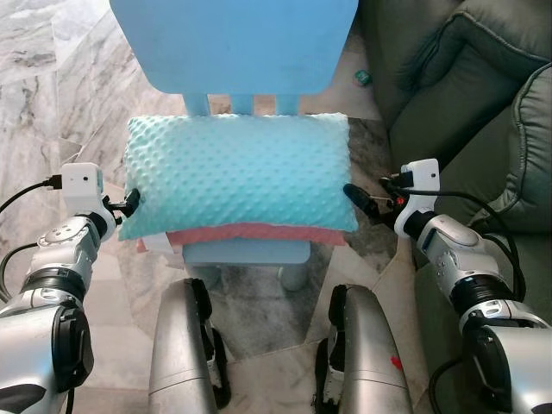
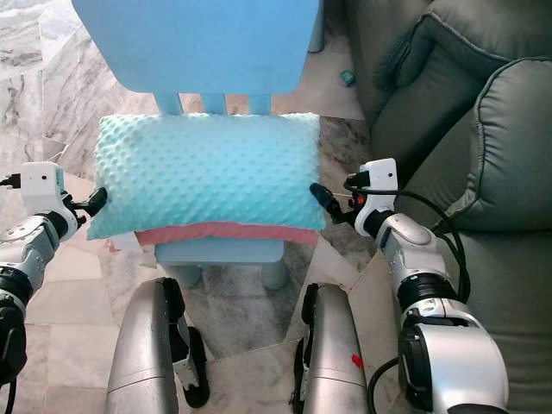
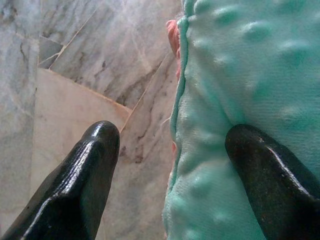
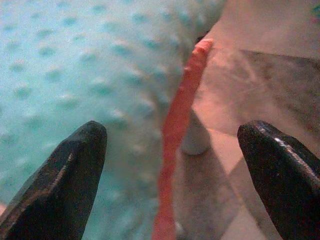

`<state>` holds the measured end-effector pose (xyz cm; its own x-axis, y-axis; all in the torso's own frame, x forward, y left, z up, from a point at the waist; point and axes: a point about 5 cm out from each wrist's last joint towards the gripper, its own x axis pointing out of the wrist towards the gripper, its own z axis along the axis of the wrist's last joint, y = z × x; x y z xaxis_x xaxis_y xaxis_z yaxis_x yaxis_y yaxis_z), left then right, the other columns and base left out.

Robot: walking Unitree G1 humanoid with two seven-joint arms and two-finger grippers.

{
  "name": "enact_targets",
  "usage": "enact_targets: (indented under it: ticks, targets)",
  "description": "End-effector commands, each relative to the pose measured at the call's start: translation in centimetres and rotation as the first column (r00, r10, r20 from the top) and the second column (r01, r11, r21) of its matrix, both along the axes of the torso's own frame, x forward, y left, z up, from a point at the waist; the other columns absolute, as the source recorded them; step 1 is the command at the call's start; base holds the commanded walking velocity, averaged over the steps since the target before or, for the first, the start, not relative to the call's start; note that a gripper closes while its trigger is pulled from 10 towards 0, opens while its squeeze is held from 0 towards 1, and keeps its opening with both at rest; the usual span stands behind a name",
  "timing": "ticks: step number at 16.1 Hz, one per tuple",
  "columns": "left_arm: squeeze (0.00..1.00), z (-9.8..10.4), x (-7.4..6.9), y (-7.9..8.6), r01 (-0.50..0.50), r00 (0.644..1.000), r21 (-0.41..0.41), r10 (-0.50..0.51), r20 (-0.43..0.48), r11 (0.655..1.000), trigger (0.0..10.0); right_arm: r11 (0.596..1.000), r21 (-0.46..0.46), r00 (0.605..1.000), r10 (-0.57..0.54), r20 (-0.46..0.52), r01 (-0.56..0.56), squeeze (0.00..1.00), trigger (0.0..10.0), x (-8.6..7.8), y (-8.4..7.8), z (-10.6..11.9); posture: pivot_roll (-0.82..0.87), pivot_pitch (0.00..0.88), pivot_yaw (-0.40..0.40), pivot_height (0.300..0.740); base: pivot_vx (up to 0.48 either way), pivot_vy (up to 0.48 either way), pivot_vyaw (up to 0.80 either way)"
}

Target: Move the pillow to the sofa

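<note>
A teal dotted pillow [image 1: 237,177] with a pink underside lies on the seat of a small light-blue chair [image 1: 233,43] right in front of me. My left gripper [image 1: 129,203] stands open at the pillow's left end; in the left wrist view one finger [image 3: 270,175] rests on the pillow's teal fabric [image 3: 240,75] and the other is over the floor. At the pillow's right end my right gripper [image 1: 355,197] is open, straddling the pink edge [image 4: 177,125]. The grey-green sofa [image 1: 483,103] stands at my right.
The chair stands on a marble floor [image 1: 52,95]. A small green object [image 1: 363,78] lies on the floor between the chair and the sofa. My two silver legs [image 1: 185,345] show below the chair's front edge.
</note>
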<state>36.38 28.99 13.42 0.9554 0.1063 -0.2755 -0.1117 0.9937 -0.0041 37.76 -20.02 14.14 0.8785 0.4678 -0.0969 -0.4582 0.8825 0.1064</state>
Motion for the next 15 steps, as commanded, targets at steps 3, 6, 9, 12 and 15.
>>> enact_targets:
  ticks: [3,6,9,12,15]
  targets:
    - [0.0,-0.6,-0.4,0.4,-0.02,1.0,-0.011,0.02,-0.022,1.0,10.0,1.0,0.015,1.0,0.022,0.0,-0.022,0.0,10.0,0.1,-1.3,1.0,-0.05,0.391,-0.007,0.542,0.0,0.0,0.0]
    - [0.0,0.5,0.0,0.5,-0.029,0.999,-0.015,0.029,0.024,0.999,10.0,0.996,0.034,0.995,-0.081,0.051,0.079,0.0,10.0,0.5,-3.2,2.8,-0.05,0.392,-0.006,0.542,0.0,0.0,0.0]
    - [0.0,-0.5,0.0,-0.3,-0.045,0.999,-0.115,0.047,0.013,0.992,10.0,0.992,0.096,0.997,-0.081,0.003,0.08,0.0,10.0,0.5,-2.0,1.6,-0.05,0.393,-0.004,0.542,0.0,0.0,0.0]
    - [0.0,-0.9,0.5,-2.1,-0.025,0.999,-0.187,0.03,0.02,0.982,10.0,0.99,0.126,0.997,-0.049,-0.054,0.056,0.0,10.0,0.6,0.3,0.2,-0.05,0.398,-0.002,0.542,0.0,0.0,0.0]
    - [0.0,-0.6,1.2,-3.9,0.025,0.999,-0.238,-0.015,0.046,0.971,10.0,0.988,0.153,0.996,-0.023,-0.08,0.035,0.0,10.0,0.4,1.7,-0.8,-0.05,0.399,0.0,0.542,0.0,0.0,0.0]
